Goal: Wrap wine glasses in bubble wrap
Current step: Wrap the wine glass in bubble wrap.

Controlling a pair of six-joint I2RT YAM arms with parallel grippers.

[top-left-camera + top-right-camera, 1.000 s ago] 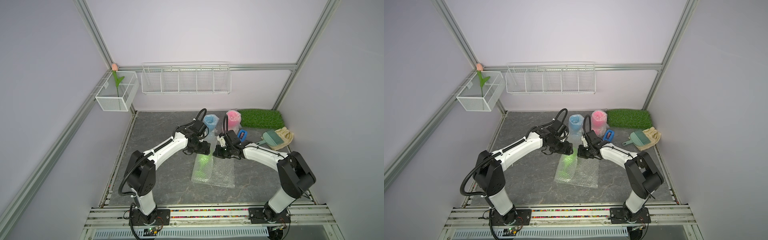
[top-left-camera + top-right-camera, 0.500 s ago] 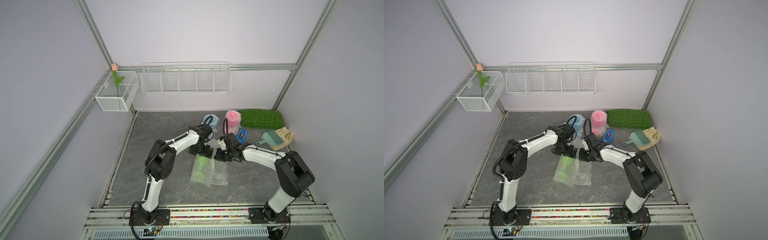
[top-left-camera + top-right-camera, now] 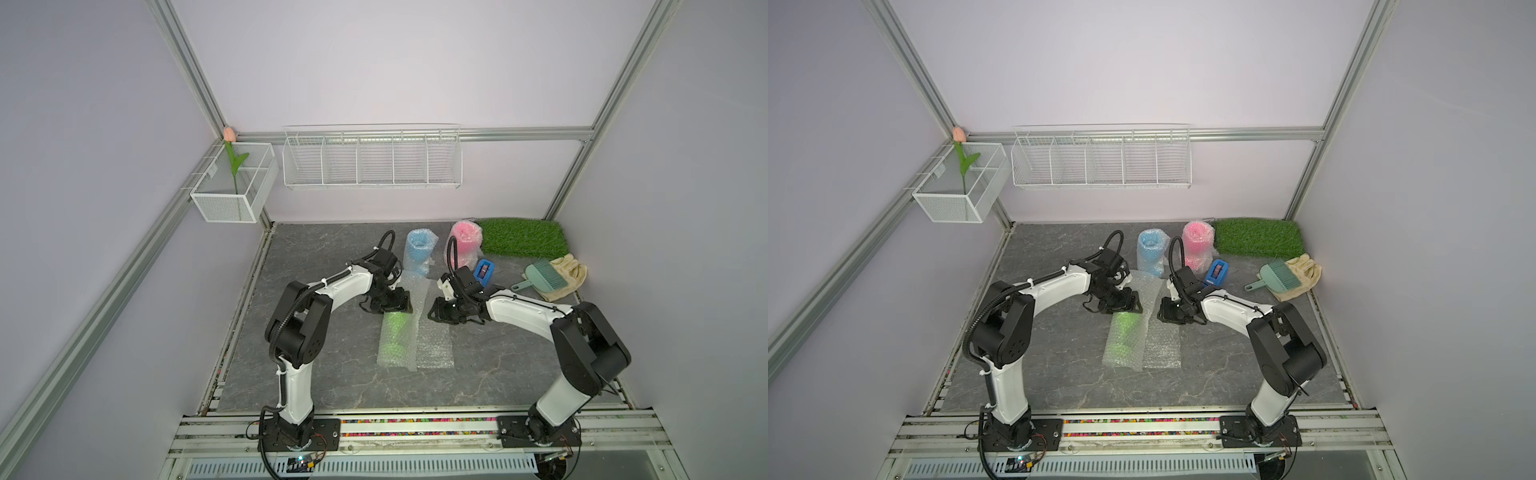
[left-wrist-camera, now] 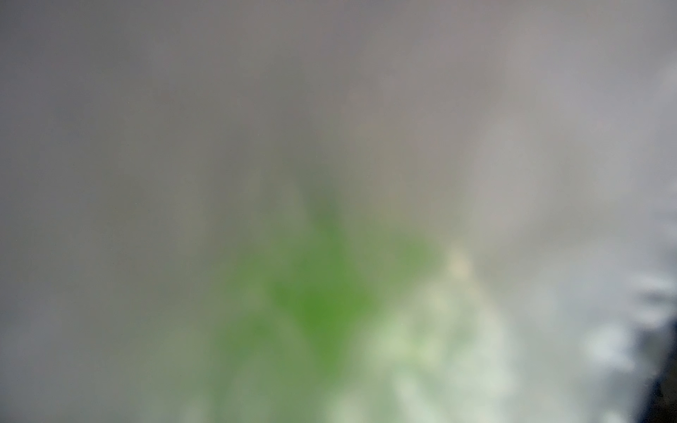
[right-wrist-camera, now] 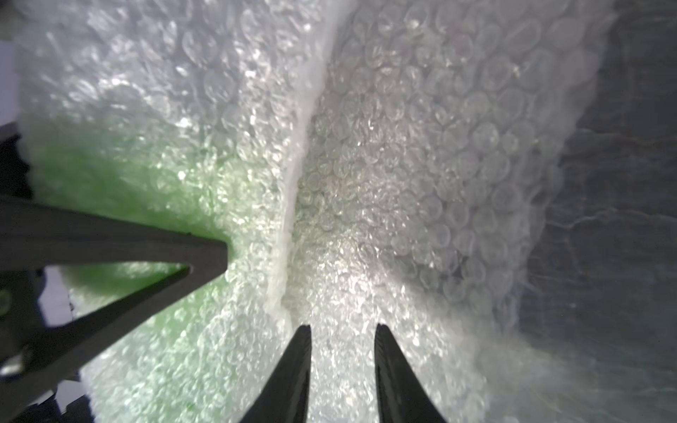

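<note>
Rolling the green goblet [image 3: 395, 332] into wrap [image 3: 434, 347], mid-table.
The green goblet lies on its side inside a partial roll on the sheet's left side, with a flat single layer beside it not yet wound on. Left claw [image 3: 394, 305] sits at the roll's far end, probably to stop it unrolling. Its wrist view is blurred, so whether it grips cannot be told. Right claw [image 5: 343, 327] hovers low over the flat layer beside the seam, jaws slightly parted and holding nothing, likely placed to take the loose edge. Blue goblet [image 3: 419, 249] and pink goblet [image 3: 464, 240] stand wrapped at the rear, clear of the work, with a tape dispenser [image 3: 483, 271] nearby. No labels or writing are legible.
</note>
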